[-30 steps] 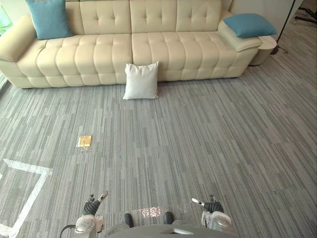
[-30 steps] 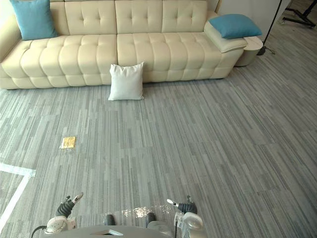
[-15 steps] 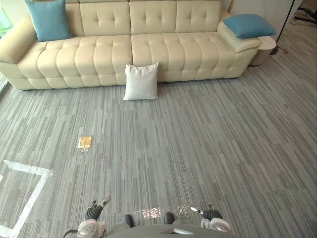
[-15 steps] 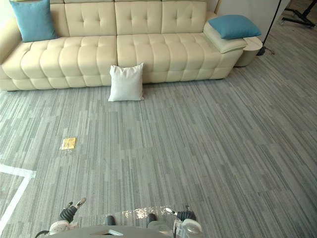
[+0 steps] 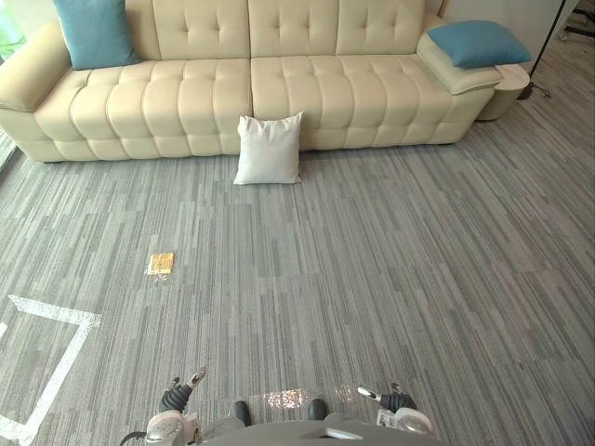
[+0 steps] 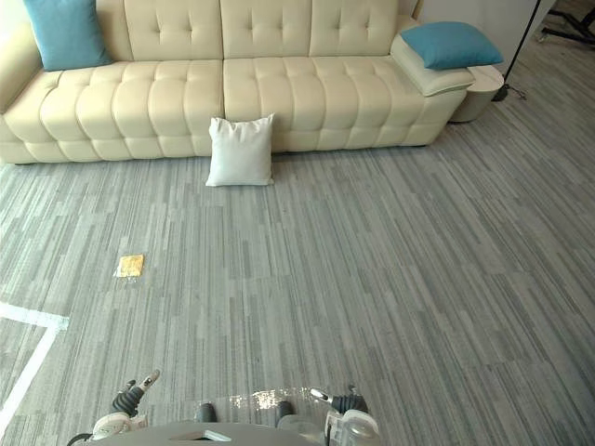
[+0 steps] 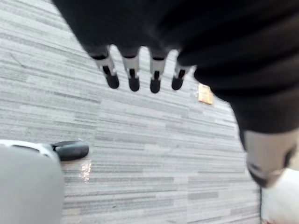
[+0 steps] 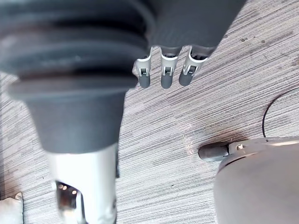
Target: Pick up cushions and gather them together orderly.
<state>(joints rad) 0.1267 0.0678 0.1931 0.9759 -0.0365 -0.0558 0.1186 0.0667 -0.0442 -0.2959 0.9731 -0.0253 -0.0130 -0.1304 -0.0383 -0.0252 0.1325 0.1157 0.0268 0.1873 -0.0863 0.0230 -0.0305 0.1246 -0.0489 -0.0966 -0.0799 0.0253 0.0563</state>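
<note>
Three cushions lie well ahead in the left eye view: the white cushion (image 5: pixel 268 149) on the floor (image 5: pixel 372 260) against the sofa (image 5: pixel 186 93), with the left blue cushion (image 5: pixel 96 32) and right blue cushion (image 5: pixel 479 42) at the sofa's ends. Reaching from here would likely miss. In the left wrist view, the left hand (image 7: pixel 135 28) has its fingers (image 7: pixel 133 70) straight, slightly spread and empty. In the right wrist view, the right hand (image 8: pixel 187 23) has its fingers (image 8: pixel 167 70) the same.

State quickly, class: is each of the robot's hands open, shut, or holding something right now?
Left hand: open, fingers relaxed, holding nothing.
Right hand: open, fingers relaxed, holding nothing.
</note>
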